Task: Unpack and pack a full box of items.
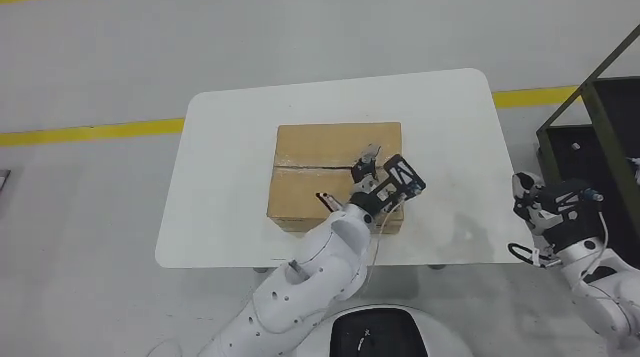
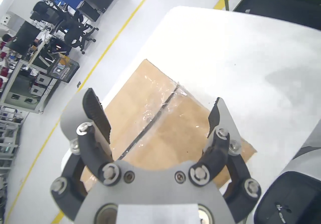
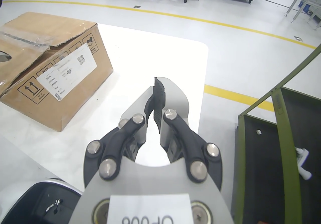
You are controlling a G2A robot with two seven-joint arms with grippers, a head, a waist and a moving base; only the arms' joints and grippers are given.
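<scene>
A white table (image 1: 455,147) with a smooth rectangular top and rounded corners carries a single brown cardboard box (image 1: 310,152), which rests flat on it about the middle, with bare tabletop on every side. The box's top flaps are down, a dark seam runs across them under crinkled clear tape, and one side wall bears a white paper label beside printed handling marks.

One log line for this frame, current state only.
box: closed, on table | left gripper: open, above box | right gripper: shut, empty, near table edge
</scene>
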